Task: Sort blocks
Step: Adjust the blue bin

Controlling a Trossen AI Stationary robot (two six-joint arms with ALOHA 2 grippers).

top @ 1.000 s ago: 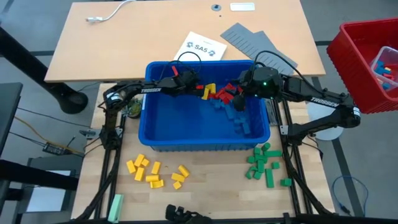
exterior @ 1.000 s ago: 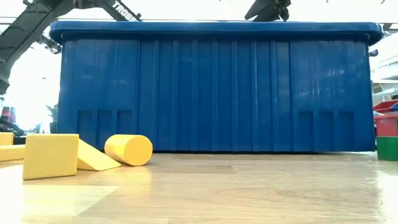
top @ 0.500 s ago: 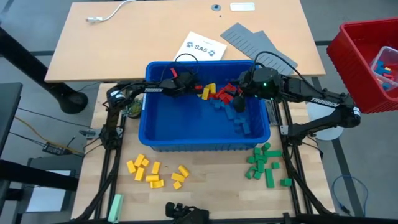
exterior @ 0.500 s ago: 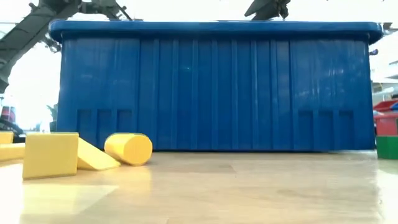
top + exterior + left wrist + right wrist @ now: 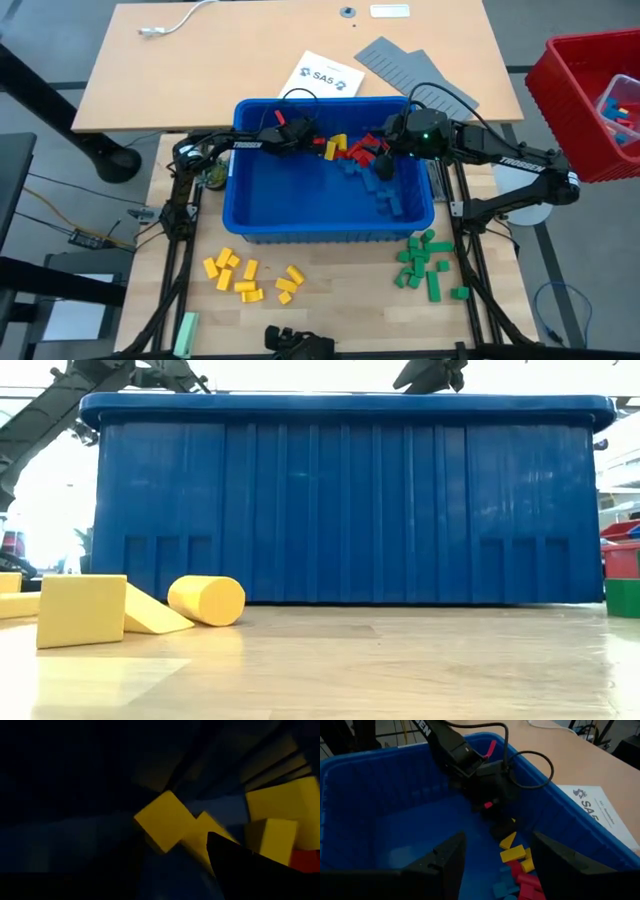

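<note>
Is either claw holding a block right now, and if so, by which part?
Right claw: open and empty above the blue bin's floor. Left claw: down among the yellow blocks; whether it grips one cannot be told.

arms: dark, jointed | marking: white TROSSEN lettering | cables: black loops | accent: red tab

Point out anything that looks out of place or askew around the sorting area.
One pale green bar lies alone at the table's near left corner, apart from the green blocks grouped at the right. The grey ridged panels lie askew behind the blue bin. The yellow blocks are tidy.
</note>
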